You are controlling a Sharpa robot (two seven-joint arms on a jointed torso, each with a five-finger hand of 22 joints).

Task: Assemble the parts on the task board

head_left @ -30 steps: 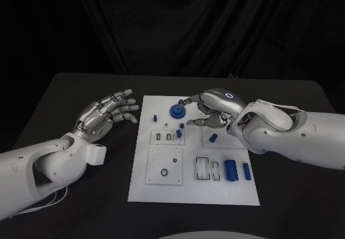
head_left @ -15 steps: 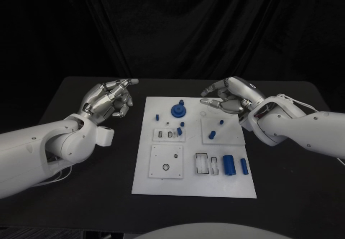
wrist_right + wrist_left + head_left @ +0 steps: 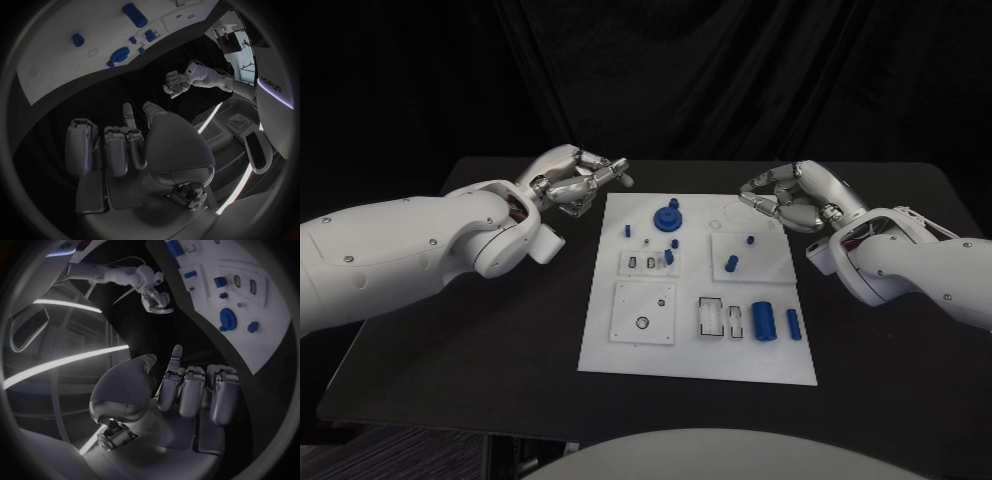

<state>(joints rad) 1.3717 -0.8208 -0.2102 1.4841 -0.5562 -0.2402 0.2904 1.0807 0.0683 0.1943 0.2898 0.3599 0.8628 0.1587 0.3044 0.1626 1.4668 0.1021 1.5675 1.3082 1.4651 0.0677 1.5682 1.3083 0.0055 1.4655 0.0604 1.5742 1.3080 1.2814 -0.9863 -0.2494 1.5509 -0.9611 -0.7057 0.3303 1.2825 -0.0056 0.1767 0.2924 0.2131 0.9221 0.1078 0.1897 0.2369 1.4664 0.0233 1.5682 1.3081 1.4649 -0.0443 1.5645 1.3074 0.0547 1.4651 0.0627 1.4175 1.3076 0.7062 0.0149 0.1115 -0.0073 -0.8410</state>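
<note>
Your left hand is hanging just past the far left corner of the task board, over the black table. Its shiny silver fingers are curling in toward the palm, and they are holding nothing. From the left wrist view you are seeing those fingers folding down in a row, with one thin fingertip poking up.

Your right hand is hanging near the far right corner of the board. Its fingers are curling in too, and nothing is sitting in them. The right wrist view is showing the same folded fingers.

Some writing is showing on your own white body at the rim of the right wrist view, but you cannot read it clearly.

The task board is a flat white plate, lying between your two hands and reaching toward you. Neither hand is touching it. Small square panels with slots and holes are sitting on it.

The parts are smooth and blue. A round gear-shaped part with a knob on top is standing at the far end of the board, between your hands. A few little pegs are standing near it. A small peg is leaning on the right square panel. A fat cylinder and a thin one are lying side by side near the right edge, closer to you.
</note>
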